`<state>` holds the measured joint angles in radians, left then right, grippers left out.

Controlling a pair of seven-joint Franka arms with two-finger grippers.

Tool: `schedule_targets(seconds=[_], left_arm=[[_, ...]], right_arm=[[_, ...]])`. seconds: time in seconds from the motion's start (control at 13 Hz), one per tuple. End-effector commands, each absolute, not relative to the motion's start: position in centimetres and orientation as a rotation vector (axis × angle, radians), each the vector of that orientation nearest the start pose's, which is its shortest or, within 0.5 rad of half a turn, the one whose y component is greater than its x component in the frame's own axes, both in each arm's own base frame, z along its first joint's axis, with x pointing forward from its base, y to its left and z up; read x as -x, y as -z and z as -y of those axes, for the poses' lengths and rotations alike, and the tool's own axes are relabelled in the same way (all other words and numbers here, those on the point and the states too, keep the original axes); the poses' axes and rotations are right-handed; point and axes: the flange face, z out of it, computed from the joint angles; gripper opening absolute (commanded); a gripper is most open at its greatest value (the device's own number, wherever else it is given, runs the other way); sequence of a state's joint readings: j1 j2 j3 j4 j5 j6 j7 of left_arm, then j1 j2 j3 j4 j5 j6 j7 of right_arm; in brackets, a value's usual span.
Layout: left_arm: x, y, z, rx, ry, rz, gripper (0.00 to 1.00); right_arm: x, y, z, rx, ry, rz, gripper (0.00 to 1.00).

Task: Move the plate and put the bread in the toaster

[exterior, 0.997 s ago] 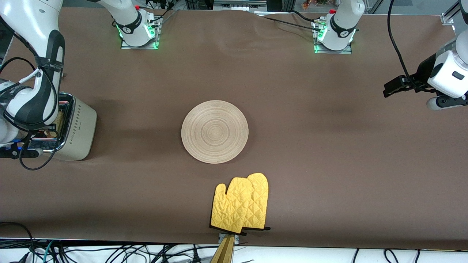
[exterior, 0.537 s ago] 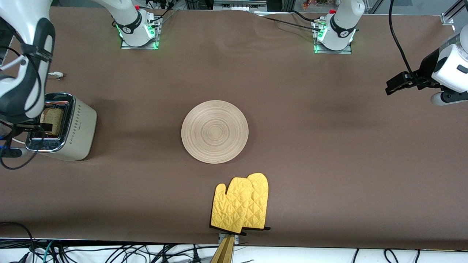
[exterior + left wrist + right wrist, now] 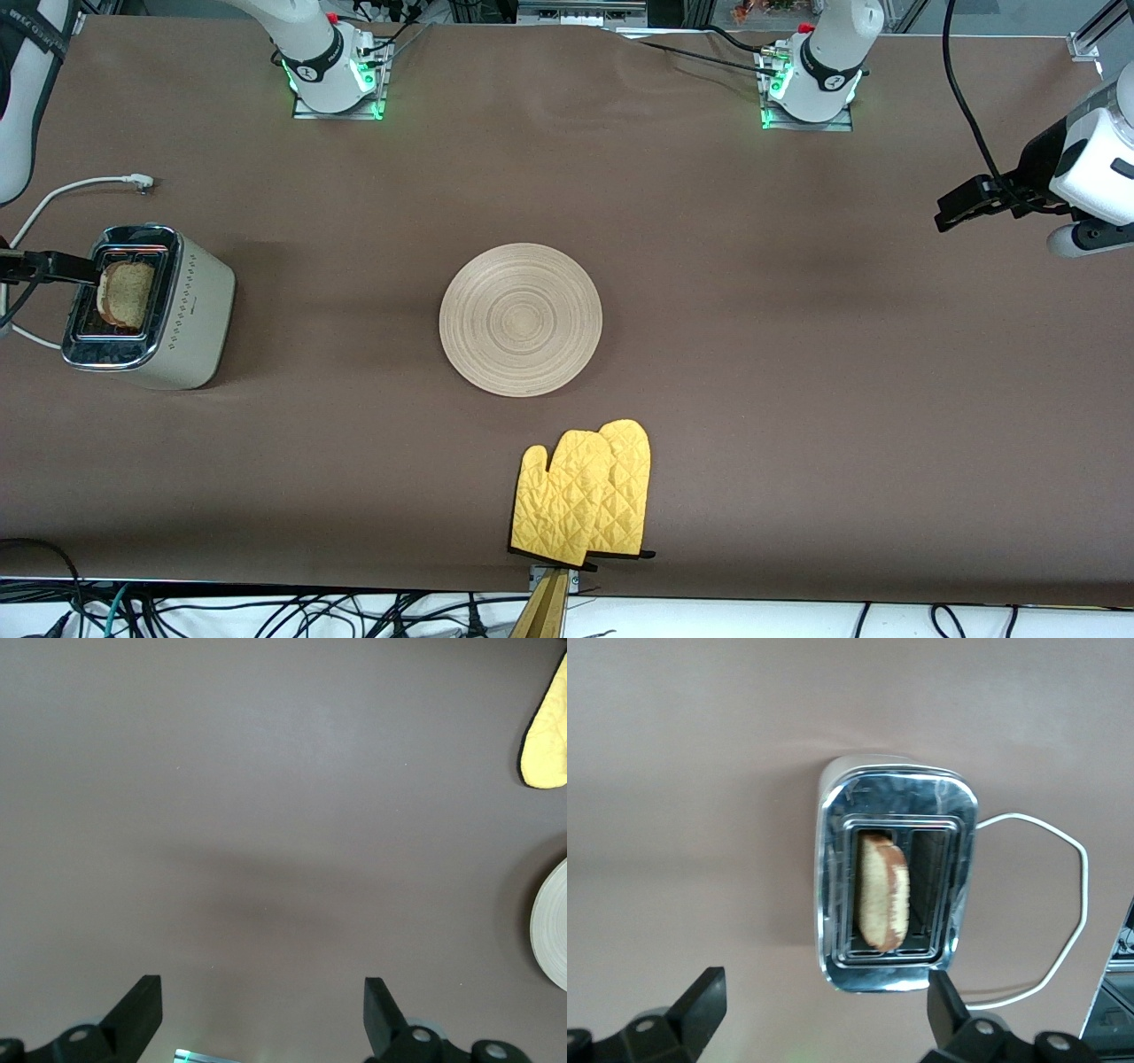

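Observation:
The cream-white toaster (image 3: 182, 310) stands at the right arm's end of the table. The bread (image 3: 124, 293) sits in one of its two slots and sticks up above the chrome top; the right wrist view shows the bread (image 3: 883, 893) there too, with the other toaster (image 3: 897, 788) slot empty. My right gripper (image 3: 44, 264) is open and empty, raised beside the toaster; its own view shows the right gripper (image 3: 824, 992). The wooden plate (image 3: 520, 319) lies bare at the table's middle. My left gripper (image 3: 961, 202) is open and empty, raised over the left arm's end.
A pair of yellow oven mitts (image 3: 585, 492) lies nearer the front camera than the plate. The toaster's white cord (image 3: 80, 186) loops on the table beside the toaster. The left wrist view shows the plate's edge (image 3: 554, 939) and a mitt tip (image 3: 545, 735).
My right arm has lifted up and away from the toaster, uncovering the bread left standing in the slot. My left gripper has risen slightly.

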<state>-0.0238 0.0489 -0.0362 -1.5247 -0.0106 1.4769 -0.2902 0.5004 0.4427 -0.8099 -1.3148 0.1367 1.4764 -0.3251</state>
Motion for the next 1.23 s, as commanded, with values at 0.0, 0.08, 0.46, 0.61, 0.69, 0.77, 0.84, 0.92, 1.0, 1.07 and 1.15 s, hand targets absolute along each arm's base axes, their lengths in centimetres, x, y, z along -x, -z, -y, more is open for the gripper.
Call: schedule_targets(seconds=[0.0, 0.08, 0.46, 0.61, 0.69, 0.77, 0.84, 0.92, 1.0, 1.07, 1.15], left_arm=[[-55.8, -61.0, 2.8, 3.12, -0.175, 0.373, 1.0], [-55.8, -61.0, 2.9, 3.116, -0.176, 0.371, 1.0], [-55.8, -61.4, 0.9, 3.123, -0.16, 0.426, 1.0], [-55.9, -61.4, 1.0, 3.124, -0.158, 0.424, 1.0], [-56.0, -61.4, 1.1, 3.126, -0.153, 0.425, 1.0], [-56.0, -61.4, 1.1, 3.127, -0.146, 0.422, 1.0], [-56.0, -61.4, 1.0, 3.128, -0.144, 0.427, 1.0], [-56.0, -61.4, 1.0, 3.128, -0.144, 0.43, 1.0], [-56.0, -61.4, 1.1, 3.125, -0.144, 0.437, 1.0], [-56.0, -61.4, 1.1, 3.124, -0.144, 0.442, 1.0], [-56.0, -61.4, 1.0, 3.123, -0.146, 0.446, 1.0]], right_arm=[[-63.7, -54.2, 4.7, 3.235, -0.333, 0.167, 1.0], [-63.8, -54.2, 3.4, 3.235, -0.33, 0.194, 1.0], [-62.4, -56.2, -2.3, 3.154, -0.301, 0.352, 1.0], [-61.7, -57.0, -2.4, 3.128, -0.288, 0.413, 1.0], [-61.7, -57.2, -2.7, 3.133, -0.256, 0.456, 1.0], [-61.6, -57.6, -3.0, 3.15, -0.243, 0.494, 1.0], [-61.1, -58.9, -3.5, 3.182, -0.208, 0.522, 1.0], [-60.9, -59.4, -3.4, 3.201, -0.175, 0.515, 1.0], [-60.7, -60.1, -3.5, 3.2, -0.134, 0.509, 1.0], [-60.6, -60.5, -3.0, 3.197, -0.117, 0.493, 1.0], [-60.3, -61.1, -2.6, 3.193, -0.098, 0.473, 1.0]])
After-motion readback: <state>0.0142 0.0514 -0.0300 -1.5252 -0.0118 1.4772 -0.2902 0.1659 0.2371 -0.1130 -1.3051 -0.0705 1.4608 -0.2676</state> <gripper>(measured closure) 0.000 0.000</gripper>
